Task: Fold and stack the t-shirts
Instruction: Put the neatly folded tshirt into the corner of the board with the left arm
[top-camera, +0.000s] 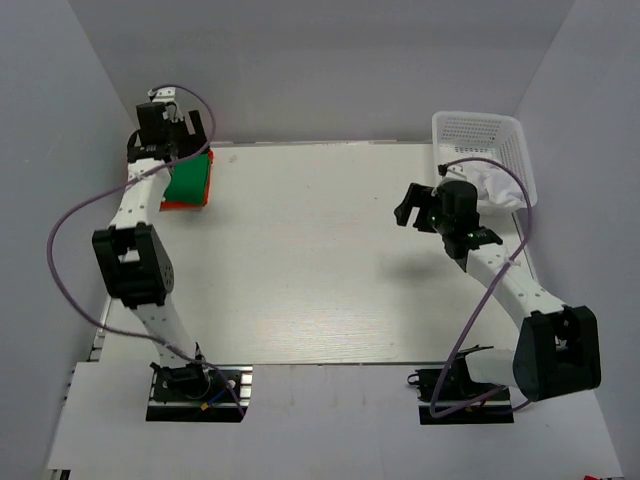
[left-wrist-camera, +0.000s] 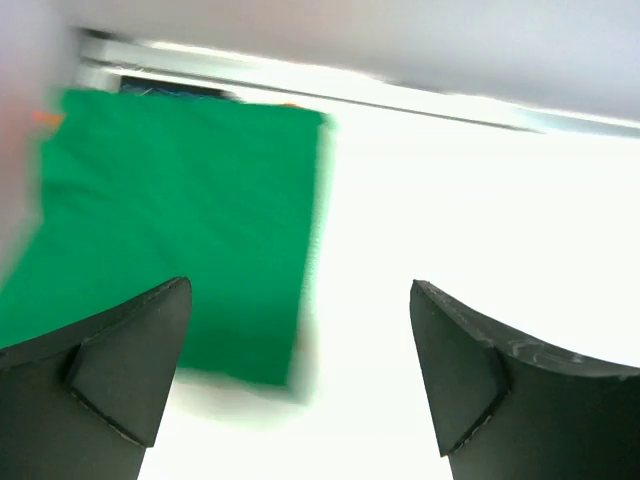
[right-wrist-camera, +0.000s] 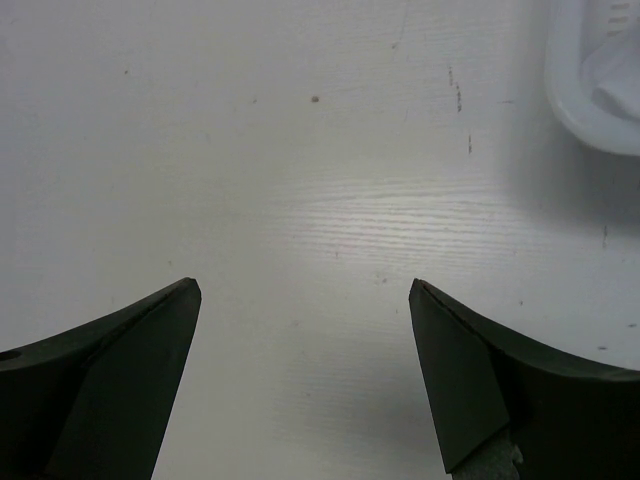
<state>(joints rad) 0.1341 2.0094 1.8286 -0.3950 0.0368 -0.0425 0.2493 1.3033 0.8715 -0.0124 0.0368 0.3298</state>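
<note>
By green t-shirt (left-wrist-camera: 180, 220), left end effector (left-wrist-camera: 300, 290) spread wide, empty; right end effector (right-wrist-camera: 303, 287) likewise.

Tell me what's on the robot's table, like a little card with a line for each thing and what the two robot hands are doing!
green t-shirt: folded, far left corner of the table, lying on the orange-red one
orange-red t-shirt: under the green one, only its edge shows
left gripper: open, over the two shirts, holding nothing
right gripper: open, over bare table beside the basket, holding nothing
white mesh basket: far right corner, something white inside
</note>
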